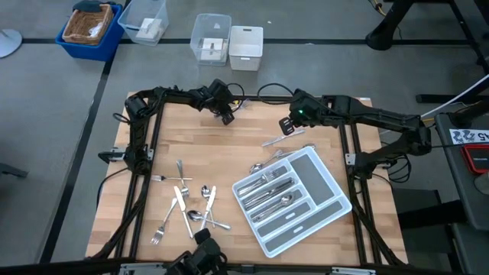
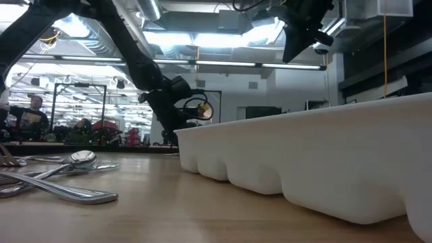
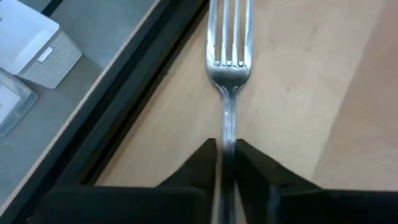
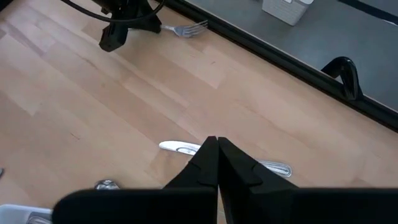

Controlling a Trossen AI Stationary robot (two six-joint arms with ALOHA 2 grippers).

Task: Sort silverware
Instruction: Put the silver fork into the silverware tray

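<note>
- The wooden table (image 1: 229, 164) carries everything, with both arms reaching in from its left and right sides.
- The grey compartmented tray (image 1: 324, 192) lies tilted on the right half; several pieces of silverware are already seen in its long slots, so the sorting is judged partly done.
- The left gripper (image 1: 228, 116) is held near the far edge of the table, its fingers (image 3: 205, 163) clamped on the handle of a fork (image 3: 229, 43) whose tines point outward toward the table edge.
- The right gripper (image 1: 288, 127) hangs just beyond the tray's far corner, its fingers pressed together with nothing between them; a knife (image 4: 180, 148) lies on the wood below it, beside a second piece.
- A loose pile of forks, spoons and knives (image 1: 187, 208) is left on the left half of the table, well apart from the tray.
- The step in hand is judged to be the grasping of the fork; the next move calls for it to be brought over to the tray, lined up with the fork slot and released there.
</note>
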